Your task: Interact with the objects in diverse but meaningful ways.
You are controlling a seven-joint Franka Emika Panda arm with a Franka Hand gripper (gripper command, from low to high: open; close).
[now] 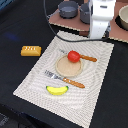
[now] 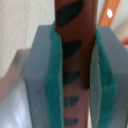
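Lying near the left edge of the dark surface, off the woven placemat: golden ridged bread loaf, well apart from everything else.

Resting on the placemat's near part: yellow banana, curved, just below the orange-handled fork, which is lying slantwise across the mat between banana and plate.

Sitting at the placemat's middle: round tan plate, with the red tomato perching on its far rim. Poking out from behind the tomato toward the exterior view's right: orange-handled knife.

Standing on the brown board along the far edge: grey pot, dark inside, and a second grey pot partly hidden behind the arm. Trailing from the far edge across the board and onto the mat: a black cable.

Hanging over the far right of the placemat: white arm with the end effector, its tips too blurred in the exterior view to read. Peeking in at the far right corner: a bowl-like vessel, cut off by the frame.

Showing in the wrist view: end effector clenching the dark brown sausage, upright between two green pads, both pressing on its sides; dark oval marks running down its reddish-brown skin.
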